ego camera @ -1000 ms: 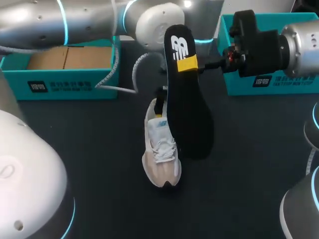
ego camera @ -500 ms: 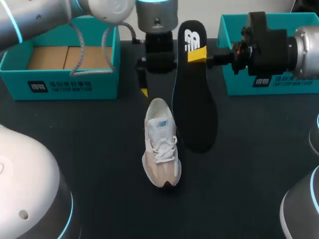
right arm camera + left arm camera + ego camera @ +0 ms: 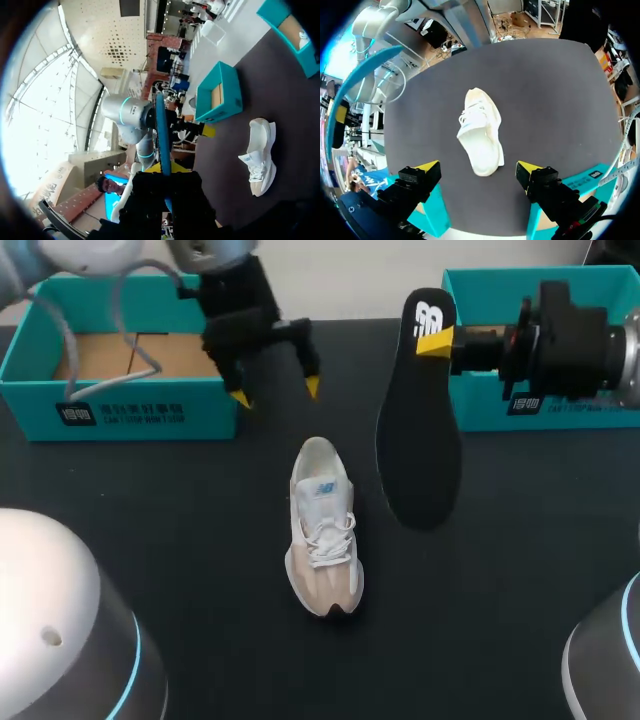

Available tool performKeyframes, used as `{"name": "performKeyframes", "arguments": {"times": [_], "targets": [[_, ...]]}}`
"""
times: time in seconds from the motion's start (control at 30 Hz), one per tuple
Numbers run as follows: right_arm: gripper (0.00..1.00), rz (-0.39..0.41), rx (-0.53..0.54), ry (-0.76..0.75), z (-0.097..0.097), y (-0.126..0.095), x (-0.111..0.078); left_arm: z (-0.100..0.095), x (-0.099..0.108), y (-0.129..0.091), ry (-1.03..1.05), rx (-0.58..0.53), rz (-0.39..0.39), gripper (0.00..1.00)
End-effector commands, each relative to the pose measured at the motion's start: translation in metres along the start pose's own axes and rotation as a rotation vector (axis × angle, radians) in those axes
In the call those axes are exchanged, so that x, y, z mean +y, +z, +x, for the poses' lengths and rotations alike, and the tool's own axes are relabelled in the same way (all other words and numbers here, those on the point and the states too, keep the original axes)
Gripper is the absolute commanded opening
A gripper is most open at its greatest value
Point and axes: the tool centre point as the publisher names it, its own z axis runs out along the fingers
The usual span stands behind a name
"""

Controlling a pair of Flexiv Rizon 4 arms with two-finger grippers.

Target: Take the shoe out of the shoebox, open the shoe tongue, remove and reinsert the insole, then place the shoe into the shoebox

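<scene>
A white and beige shoe (image 3: 322, 525) (image 3: 480, 132) lies alone on the dark table, toe toward me, and is also seen ahead of the left gripper and in the right wrist view (image 3: 260, 155). The black insole (image 3: 420, 430) hangs heel-up to the shoe's right, and my right gripper (image 3: 440, 340) is shut on its heel end; it shows edge-on between the fingers (image 3: 161, 135). My left gripper (image 3: 276, 392) stands open and empty above the table behind the shoe's heel, next to the left shoebox (image 3: 120, 412). Its yellow fingertips (image 3: 427, 166) straddle nothing.
A teal shoebox (image 3: 20, 365) with a cardboard-brown inside stands at the back left. A second teal box (image 3: 470, 410) stands at the back right, behind my right arm. The teal box (image 3: 217, 95) also shows beyond the shoe in the right wrist view.
My left arm has drawn back from the shoe's heel and swung left toward the left box. The right gripper has carried the insole to the right, away from the shoe.
</scene>
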Motion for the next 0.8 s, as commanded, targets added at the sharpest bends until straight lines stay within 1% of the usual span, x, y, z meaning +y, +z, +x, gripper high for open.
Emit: {"name": "performKeyframes", "arguments": {"times": [0.03,0.17,0.2,0.23,0.3,0.33,0.47,0.63,0.8], "targets": [[0.0,0.021,0.01,0.02,-0.013,0.02,0.014,0.031,-0.016,-0.014,0.02,-0.489,-0.086,1.0],[0.0,0.039,0.019,0.038,-0.022,0.026,0.021,0.035,-0.021,-0.024,0.052,-0.531,-0.087,1.0],[0.0,0.044,0.02,0.047,-0.024,0.027,0.022,0.036,-0.022,-0.026,0.073,-0.535,-0.076,1.0],[0.0,0.062,0.006,0.067,-0.026,0.029,0.024,0.037,-0.022,-0.028,0.058,-0.513,-0.054,1.0],[0.0,0.068,0.002,0.081,-0.03,0.031,0.025,0.037,-0.022,-0.028,0.058,-0.513,-0.054,1.0],[0.0,0.088,-0.009,0.091,-0.031,0.033,0.026,0.037,-0.022,-0.028,0.058,-0.513,-0.054,1.0],[0.0,0.116,-0.04,0.125,-0.034,0.033,0.028,0.037,-0.022,-0.028,0.058,-0.513,-0.054,1.0],[0.0,0.104,-0.038,0.169,-0.038,0.032,0.027,0.037,-0.022,-0.028,0.058,-0.513,-0.054,1.0],[0.0,0.093,-0.025,0.213,-0.045,0.037,0.029,0.037,-0.022,-0.028,0.058,-0.513,-0.054,1.0]]}}
